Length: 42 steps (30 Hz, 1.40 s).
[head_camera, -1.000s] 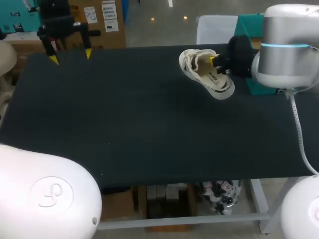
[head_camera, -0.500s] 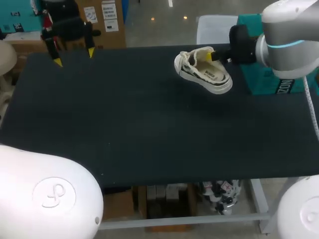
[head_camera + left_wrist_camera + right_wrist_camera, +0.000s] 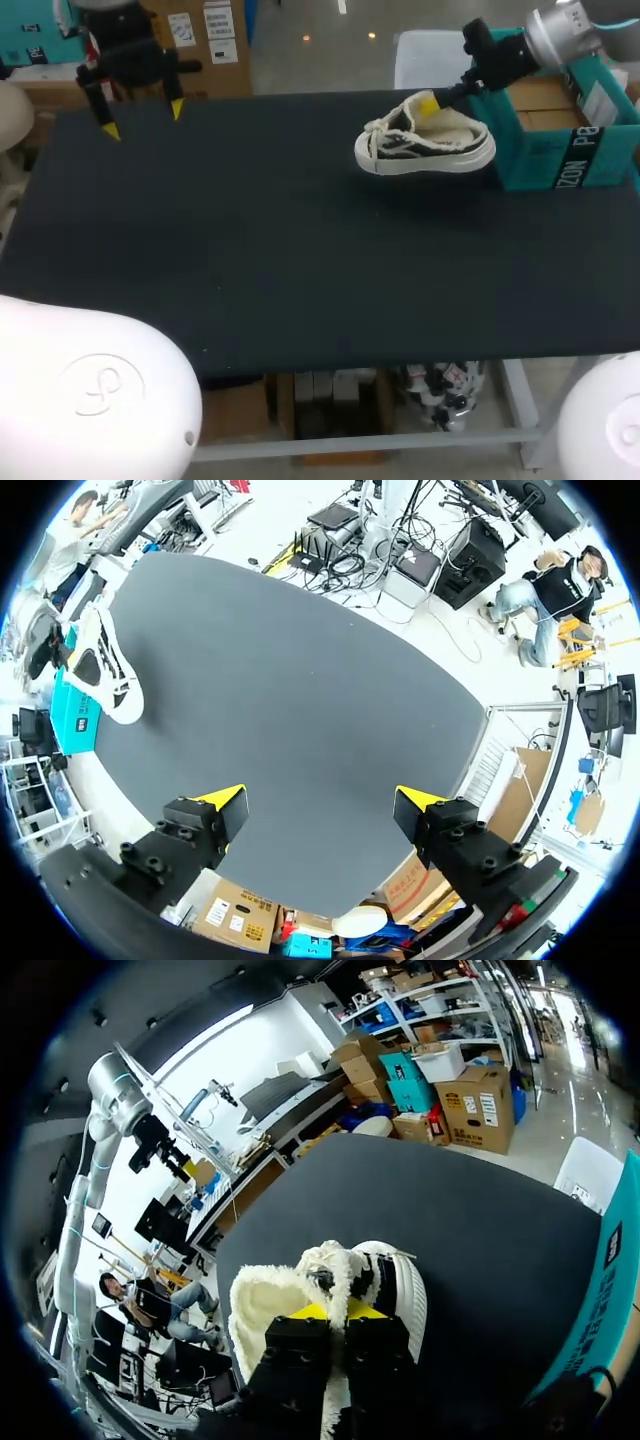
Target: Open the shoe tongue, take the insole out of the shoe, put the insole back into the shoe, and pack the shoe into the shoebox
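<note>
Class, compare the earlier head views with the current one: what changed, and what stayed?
The right gripper, shut on the shoe, turned it from slanting to side-on, heel now beside the teal shoebox, while its arm drew back. The left gripper stayed open over the table's far left corner.

The white fleece-lined sneaker with black side panels [image 3: 425,142] hangs just above the desk [image 3: 300,250], sole roughly level and toe pointing toward the left arm's side. The right gripper [image 3: 428,104] pinches its collar between the jaws. Just beside its heel, at the desk's far right edge, stands the open teal cardboard shoebox [image 3: 560,150].
</note>
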Each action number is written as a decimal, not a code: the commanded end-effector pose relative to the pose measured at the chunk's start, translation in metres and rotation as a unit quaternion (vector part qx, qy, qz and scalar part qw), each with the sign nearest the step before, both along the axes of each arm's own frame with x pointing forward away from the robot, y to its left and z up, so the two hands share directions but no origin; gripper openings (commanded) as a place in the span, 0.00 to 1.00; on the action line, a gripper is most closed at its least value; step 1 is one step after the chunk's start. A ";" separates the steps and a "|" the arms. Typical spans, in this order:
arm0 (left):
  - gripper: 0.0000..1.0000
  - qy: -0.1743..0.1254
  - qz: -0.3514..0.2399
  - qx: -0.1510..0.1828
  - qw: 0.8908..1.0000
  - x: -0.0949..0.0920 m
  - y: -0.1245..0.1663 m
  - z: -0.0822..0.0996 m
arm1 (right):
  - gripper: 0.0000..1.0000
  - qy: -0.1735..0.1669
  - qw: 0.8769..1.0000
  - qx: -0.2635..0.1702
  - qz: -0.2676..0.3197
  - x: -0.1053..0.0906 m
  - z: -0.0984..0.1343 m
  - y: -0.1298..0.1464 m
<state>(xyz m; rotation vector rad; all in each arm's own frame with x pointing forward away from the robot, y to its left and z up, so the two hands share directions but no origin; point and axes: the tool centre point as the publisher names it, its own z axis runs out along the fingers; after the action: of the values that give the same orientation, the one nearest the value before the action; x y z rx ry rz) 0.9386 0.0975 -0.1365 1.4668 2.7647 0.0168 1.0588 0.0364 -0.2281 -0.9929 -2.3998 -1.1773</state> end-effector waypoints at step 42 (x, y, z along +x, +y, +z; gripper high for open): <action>1.00 0.027 -0.013 -0.021 0.999 0.007 0.013 -0.011 | 0.00 -0.117 0.889 -0.177 -0.406 -0.015 0.088 -0.049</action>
<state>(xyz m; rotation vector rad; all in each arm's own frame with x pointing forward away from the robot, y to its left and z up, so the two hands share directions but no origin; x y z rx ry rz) 0.9423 0.1109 -0.1476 1.5114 2.7603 -0.0745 1.0457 -0.0117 -0.1396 -1.8690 -2.3665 -1.1324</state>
